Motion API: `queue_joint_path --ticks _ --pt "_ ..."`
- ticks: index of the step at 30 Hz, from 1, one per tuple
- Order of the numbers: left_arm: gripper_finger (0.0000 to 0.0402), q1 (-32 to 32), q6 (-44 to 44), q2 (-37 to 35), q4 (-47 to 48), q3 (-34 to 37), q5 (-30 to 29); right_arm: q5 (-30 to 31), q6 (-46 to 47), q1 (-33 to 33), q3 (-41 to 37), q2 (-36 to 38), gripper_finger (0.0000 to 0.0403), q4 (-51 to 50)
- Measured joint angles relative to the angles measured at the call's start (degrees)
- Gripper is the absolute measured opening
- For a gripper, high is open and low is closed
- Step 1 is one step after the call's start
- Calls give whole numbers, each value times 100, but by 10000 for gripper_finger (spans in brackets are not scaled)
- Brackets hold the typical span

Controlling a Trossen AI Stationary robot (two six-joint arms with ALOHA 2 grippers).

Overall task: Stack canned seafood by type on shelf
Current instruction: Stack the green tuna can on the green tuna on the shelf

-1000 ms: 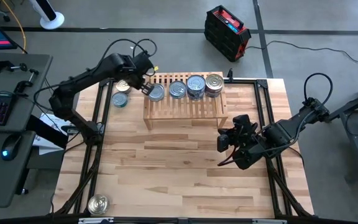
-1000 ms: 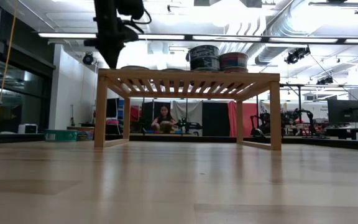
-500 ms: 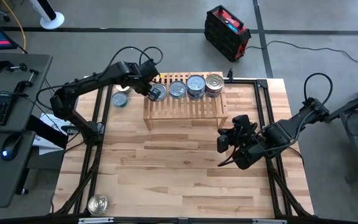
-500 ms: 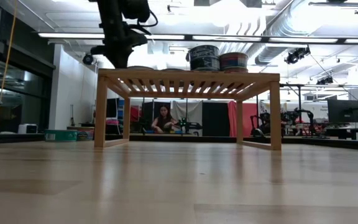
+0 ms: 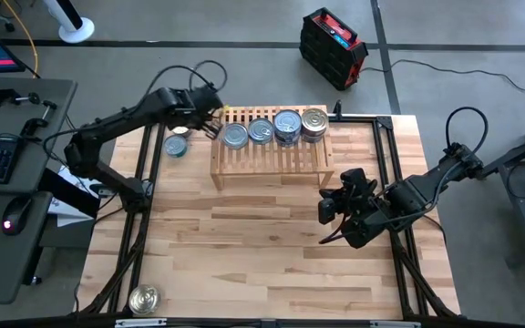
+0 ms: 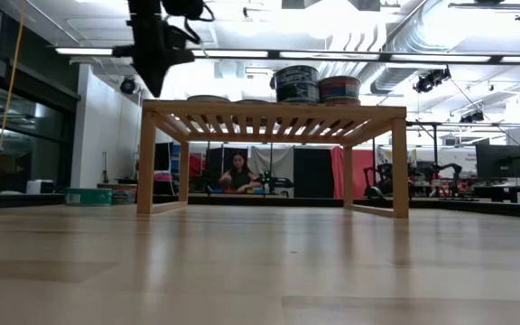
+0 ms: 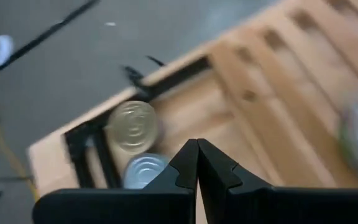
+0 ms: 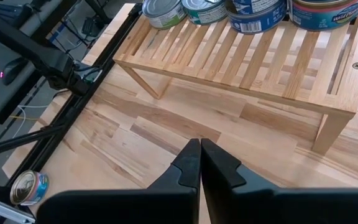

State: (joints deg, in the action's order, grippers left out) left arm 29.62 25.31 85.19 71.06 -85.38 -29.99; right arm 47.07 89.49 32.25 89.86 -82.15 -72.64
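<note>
Tins are lined along the far edge of the shelf [image 5: 270,148]: four spots are seen from above, and in the low view two of them [image 6: 296,83] are shown as two-high stacks, so sorting is judged to be well under way. A low silver tin [image 5: 234,136] sits at the row's left end, with nothing on top of it. Three tins are left off the shelf: a gold-lidded one [image 7: 132,126] and a bluish one [image 5: 176,146] side by side on the tabletop [image 5: 262,246] beyond the shelf's left end, and one [image 5: 142,299] far off at the near left corner. The left pincer [image 5: 211,121] is held clenched and empty above the shelf's left end. The right pincer [image 5: 325,209] is parked near the shelf's right leg, clenched on nothing.
</note>
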Motion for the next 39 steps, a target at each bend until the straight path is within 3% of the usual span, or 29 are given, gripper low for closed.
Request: queue_joint_path --ticks 4,13,17,24,35,39 --pt "0 212 559 -186 -322 509 -201 -32 0 0 0 0 0 1" --pt "0 217 1859 -1345 -1823 3327 -82 -186 42 -3 0 0 0 26" --pt "0 217 701 -1838 -1964 3862 56 -183 -42 -137 0 0 0 26" --pt "0 263 -2760 -1643 -1706 4076 190 -215 -371 -460 0 0 0 70" --pt "0 263 -2799 -109 -1924 4317 -868 -286 -815 -566 0 0 0 641" --pt "0 263 -2792 227 -2153 4319 -928 -318 -859 -566 0 0 0 865"
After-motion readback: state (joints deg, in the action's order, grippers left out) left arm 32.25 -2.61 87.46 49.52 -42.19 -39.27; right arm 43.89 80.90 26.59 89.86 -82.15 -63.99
